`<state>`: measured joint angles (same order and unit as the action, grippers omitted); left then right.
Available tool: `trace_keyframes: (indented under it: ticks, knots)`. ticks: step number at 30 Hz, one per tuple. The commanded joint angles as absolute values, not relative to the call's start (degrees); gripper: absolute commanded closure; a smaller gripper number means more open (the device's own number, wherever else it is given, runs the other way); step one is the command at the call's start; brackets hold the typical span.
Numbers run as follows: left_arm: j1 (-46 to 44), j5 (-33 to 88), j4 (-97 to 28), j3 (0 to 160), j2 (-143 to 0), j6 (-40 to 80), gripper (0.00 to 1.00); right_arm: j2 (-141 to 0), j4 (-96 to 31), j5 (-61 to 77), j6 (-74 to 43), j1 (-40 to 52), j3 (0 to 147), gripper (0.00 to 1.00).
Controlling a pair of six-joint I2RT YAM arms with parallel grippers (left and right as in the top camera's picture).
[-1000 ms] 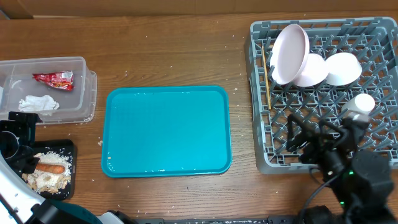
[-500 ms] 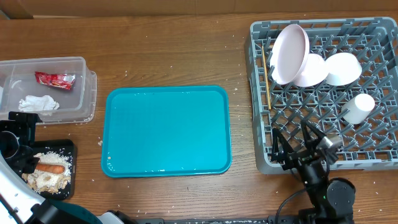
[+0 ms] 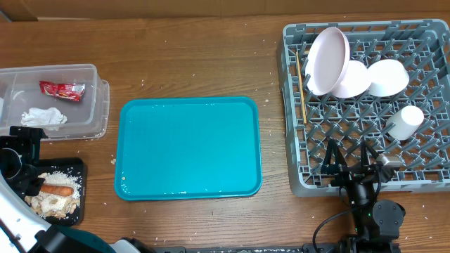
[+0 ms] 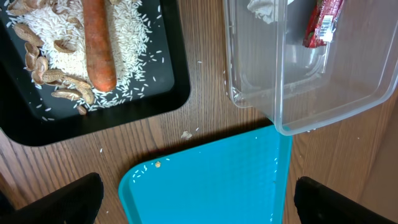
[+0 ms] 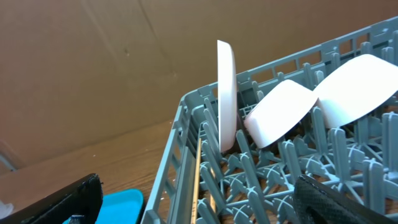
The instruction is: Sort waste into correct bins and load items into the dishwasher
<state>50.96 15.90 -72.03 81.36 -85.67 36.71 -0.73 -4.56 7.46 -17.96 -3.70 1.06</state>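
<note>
Both pairs of jaws are spread wide, with nothing pinched. The left gripper [image 4: 199, 205] is positioned by the black tray [image 4: 124, 115], the right gripper [image 3: 349, 160] at the near edge of the rack [image 3: 291, 140]. The plate [image 3: 329, 60], bowls [image 3: 354, 79], cup [image 3: 406, 121] and chopsticks [image 3: 301, 81] are seated in the rack. The wrapper [image 3: 61, 88] and tissue [image 3: 42, 117] are found in the clear tub [image 3: 95, 98]. The carrot stick [image 3: 56, 190], rice and peanut shells are laid on the black tray.

A brown wooden surface [image 3: 190, 63] is stretching across the whole overhead view, its grain running left to right. Plain brown cardboard [image 5: 93, 68] is standing along the far edge of the surface, rising like a wall behind it in the right wrist view. Soft, even light is falling on the surface.
</note>
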Motion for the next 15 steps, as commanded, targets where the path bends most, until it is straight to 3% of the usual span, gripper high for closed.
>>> trace_keyframes:
  ticks: [1,8,15]
  knots:
    - [50.59,16.10,-71.94,81.73,-85.95,36.18,0.00,-0.14,-4.38,6.02,-14.46,-3.99,0.47,0.00]
    - [50.59,16.10,-71.94,81.73,-85.95,36.18,0.00,-0.14,-4.38,6.04,-7.18,-3.99,0.47,0.00]
    - [50.59,16.10,-71.94,81.73,-85.95,36.18,0.00,-0.14,-4.32,6.48,-7.25,-3.77,0.47,0.00]
